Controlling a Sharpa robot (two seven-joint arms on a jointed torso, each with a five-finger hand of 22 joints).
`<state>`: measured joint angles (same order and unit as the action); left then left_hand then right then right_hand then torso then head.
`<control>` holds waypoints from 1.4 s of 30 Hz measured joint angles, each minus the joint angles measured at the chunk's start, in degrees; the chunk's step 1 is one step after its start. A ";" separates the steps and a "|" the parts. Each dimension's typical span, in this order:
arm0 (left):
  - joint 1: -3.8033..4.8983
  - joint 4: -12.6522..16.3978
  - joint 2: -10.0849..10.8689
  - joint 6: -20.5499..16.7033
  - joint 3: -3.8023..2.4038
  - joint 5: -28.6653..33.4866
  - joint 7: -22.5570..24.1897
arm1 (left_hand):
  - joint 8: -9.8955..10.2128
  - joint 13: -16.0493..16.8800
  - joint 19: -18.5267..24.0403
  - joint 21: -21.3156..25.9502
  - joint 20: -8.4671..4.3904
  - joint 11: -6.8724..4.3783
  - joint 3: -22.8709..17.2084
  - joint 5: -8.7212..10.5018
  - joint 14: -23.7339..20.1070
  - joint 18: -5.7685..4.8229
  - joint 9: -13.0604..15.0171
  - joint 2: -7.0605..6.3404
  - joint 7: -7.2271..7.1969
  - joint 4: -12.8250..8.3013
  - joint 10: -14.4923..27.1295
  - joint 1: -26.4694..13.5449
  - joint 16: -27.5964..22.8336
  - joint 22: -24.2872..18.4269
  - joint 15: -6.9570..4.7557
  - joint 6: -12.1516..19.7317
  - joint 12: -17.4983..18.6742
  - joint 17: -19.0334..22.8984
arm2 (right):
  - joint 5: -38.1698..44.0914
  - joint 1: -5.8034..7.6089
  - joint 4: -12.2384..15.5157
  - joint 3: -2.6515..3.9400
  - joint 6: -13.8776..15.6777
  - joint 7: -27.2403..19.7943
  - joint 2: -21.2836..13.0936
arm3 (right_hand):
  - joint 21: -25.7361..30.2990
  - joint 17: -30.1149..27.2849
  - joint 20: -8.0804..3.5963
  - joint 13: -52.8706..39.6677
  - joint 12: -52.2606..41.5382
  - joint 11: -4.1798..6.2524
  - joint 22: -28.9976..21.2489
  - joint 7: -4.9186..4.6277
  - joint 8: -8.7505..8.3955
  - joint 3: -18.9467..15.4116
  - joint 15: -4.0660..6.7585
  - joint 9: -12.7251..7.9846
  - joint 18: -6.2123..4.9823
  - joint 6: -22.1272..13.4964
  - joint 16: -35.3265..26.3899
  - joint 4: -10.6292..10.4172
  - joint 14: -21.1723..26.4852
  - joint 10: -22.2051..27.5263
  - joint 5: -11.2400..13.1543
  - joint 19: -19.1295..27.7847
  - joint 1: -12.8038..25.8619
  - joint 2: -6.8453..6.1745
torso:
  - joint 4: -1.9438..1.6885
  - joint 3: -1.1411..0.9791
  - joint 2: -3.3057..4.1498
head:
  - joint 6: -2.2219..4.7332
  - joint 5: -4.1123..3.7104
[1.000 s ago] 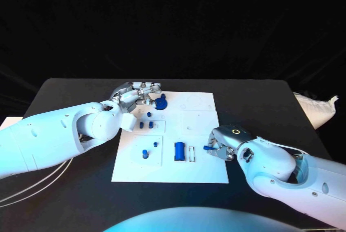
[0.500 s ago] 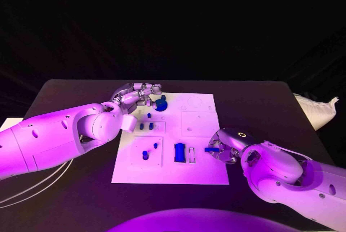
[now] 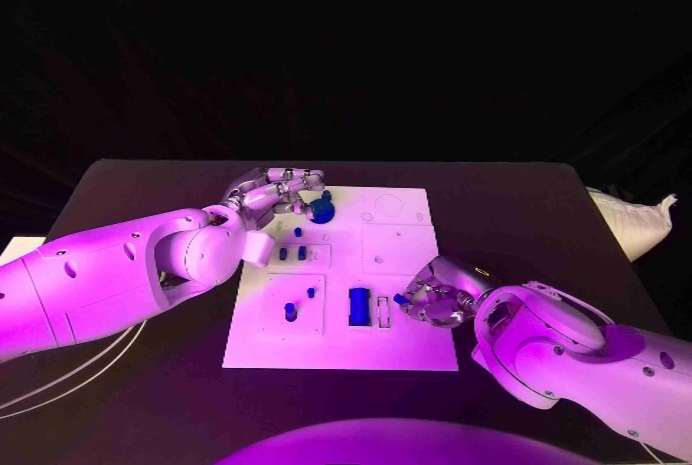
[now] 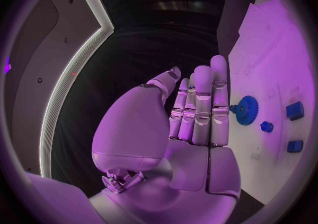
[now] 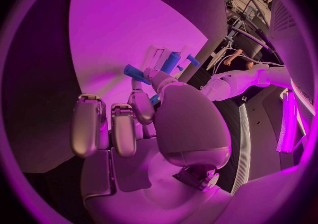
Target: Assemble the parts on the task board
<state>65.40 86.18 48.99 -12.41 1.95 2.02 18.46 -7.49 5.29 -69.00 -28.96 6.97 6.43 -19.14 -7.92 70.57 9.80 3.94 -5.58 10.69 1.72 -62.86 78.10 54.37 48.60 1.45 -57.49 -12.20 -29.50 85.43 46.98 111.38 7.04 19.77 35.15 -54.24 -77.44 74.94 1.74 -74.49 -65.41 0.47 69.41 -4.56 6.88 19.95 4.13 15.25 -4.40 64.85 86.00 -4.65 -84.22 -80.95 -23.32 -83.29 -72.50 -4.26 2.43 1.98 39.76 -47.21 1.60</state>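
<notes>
The black table (image 3: 144,185) carries the white task board (image 3: 404,225) in its middle, a long plate running away from the robot. The left arm (image 3: 116,270) reaches in along the board's left side, and the left hand (image 3: 274,193) sits at the board's far left corner with its fingers straight and side by side, holding nothing; in the left wrist view the fingertips (image 4: 219,65) stand just beside the blue gear (image 4: 248,110), and I cannot tell whether they touch it. The right arm (image 3: 577,355) comes in over the board's near right edge, and the right hand (image 3: 433,293) has its fingers curled in, pinching a small blue peg (image 5: 135,72) between thumb and a finger just above the board. On the board the gear (image 3: 320,209) stands near the far left corner. The largest blue part, a blue cylinder on its side, lies in the near half beside a narrow slot, close to the right hand. Smaller blue pieces (image 3: 293,252) sit in a recess at mid-board on the left, and another small blue part (image 3: 290,309) lies in the near left panel.
</notes>
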 measured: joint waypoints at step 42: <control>0.00 0.23 -0.26 0.44 0.00 -0.19 -0.37 | 0.00 0.00 0.00 0.00 0.00 0.00 0.00 0.00 0.00 0.00 0.00 0.00 0.20 0.00 0.00 0.00 0.00 0.01 0.00 0.21 0.00 -0.01 | -5.21 0.40 -3.92 -0.13 -2.76 0.65 4.89 | -0.24 -0.02 -1.02 -0.46 -1.99 1.32 0.45 2.23 3.53 -4.98 1.01 5.57 0.00 3.48 0.22 -4.91 0.19 -1.94 3.29 -0.60 8.21 0.84 | 0.04 0.00 -0.03 | -0.39 0.52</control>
<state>65.40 86.41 48.73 -11.97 1.94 1.82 18.09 -7.49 5.29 -69.00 -28.96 6.97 6.43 -19.14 -7.92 70.57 9.81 3.94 -5.58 10.89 1.72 -62.86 78.10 54.37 48.60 1.45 -57.27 -12.20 -29.51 80.23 47.38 107.46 6.91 17.02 35.80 -49.35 -77.67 74.92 0.72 -74.95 -67.40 1.79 69.86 -2.33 10.41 14.97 5.14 20.81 -4.39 68.33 86.22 -9.57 -84.02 -82.89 -20.03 -83.90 -64.28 -3.42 2.47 1.98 39.73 -47.60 2.13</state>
